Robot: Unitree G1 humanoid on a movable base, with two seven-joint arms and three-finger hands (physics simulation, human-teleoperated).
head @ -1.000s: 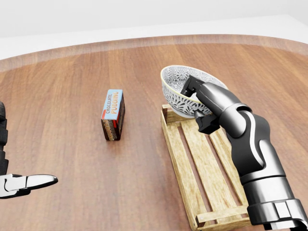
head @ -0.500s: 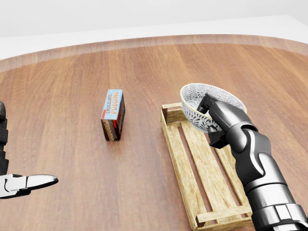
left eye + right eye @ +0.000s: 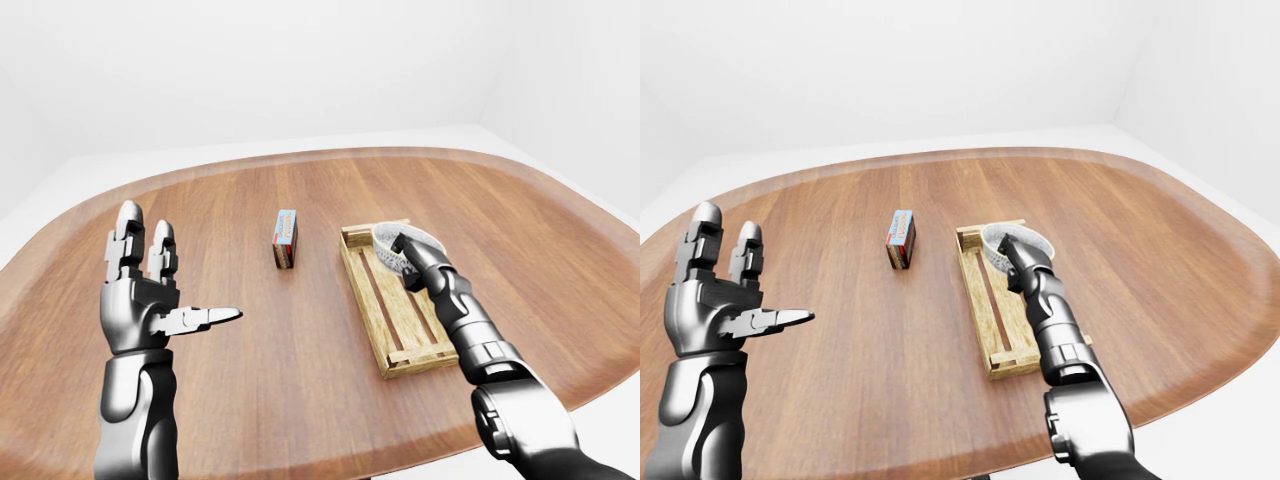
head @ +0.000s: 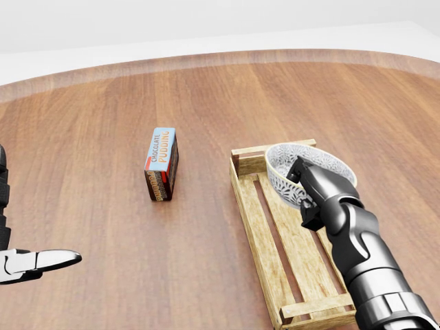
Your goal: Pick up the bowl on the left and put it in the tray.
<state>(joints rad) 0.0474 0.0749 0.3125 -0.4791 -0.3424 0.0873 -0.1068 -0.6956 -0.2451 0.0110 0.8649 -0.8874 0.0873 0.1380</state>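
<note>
Bowl [image 4: 280, 181] lower, mouth up, over tray [image 4: 253, 234]

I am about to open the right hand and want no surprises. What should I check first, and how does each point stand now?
1. Right hand closed on the patterned bowl at its rim: ok.
2. Bowl at the wooden tray's top end, head view: ok.
3. Bowl resting on the slats: cannot tell.
4. Bowl inside the tray's right rail: cannot tell, the arm hides it.
5. Chocolate pudding box apart, left of the tray: ok.
6. Left hand open, away from the tray: ok.
</note>
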